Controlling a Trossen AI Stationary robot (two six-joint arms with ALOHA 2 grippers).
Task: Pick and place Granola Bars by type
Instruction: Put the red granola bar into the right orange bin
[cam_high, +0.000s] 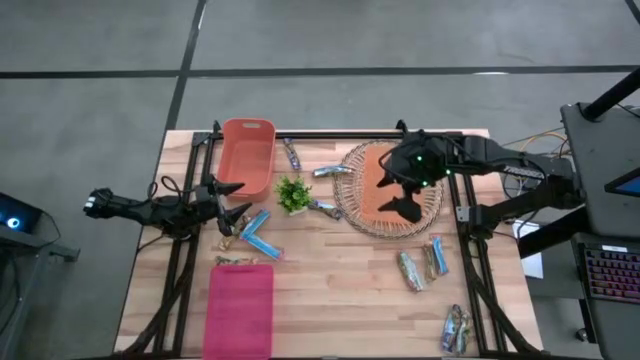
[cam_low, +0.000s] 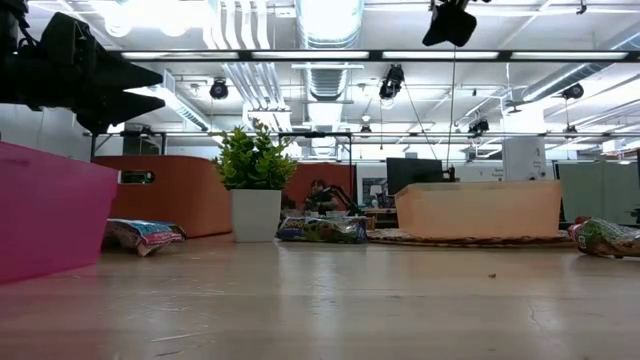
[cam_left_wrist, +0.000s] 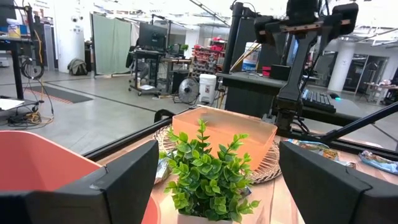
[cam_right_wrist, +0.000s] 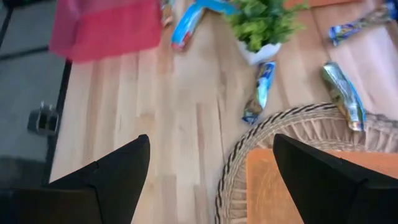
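Observation:
Granola bars lie flat and scattered on the wooden table. Two bright blue ones (cam_high: 258, 234) and a tan one (cam_high: 240, 261) lie near my left gripper. Silver-blue ones (cam_high: 330, 171) lie around the small green plant (cam_high: 293, 193), and more bars (cam_high: 412, 270) lie at the table's right. My left gripper (cam_high: 238, 197) hovers open above the table's left side, pointing at the plant (cam_left_wrist: 205, 177). My right gripper (cam_high: 400, 192) hangs open, high over the orange bin (cam_high: 385, 180) on the wicker tray. Its wrist view shows a bar (cam_right_wrist: 260, 90) beside the tray rim (cam_right_wrist: 273, 121).
A coral bin (cam_high: 247, 155) stands at the far left and a pink bin (cam_high: 240, 310) at the near left. The round wicker tray (cam_high: 352, 205) holds the orange bin at the far right. Bare wood lies in the table's near middle (cam_high: 340, 300). Black rails frame the table.

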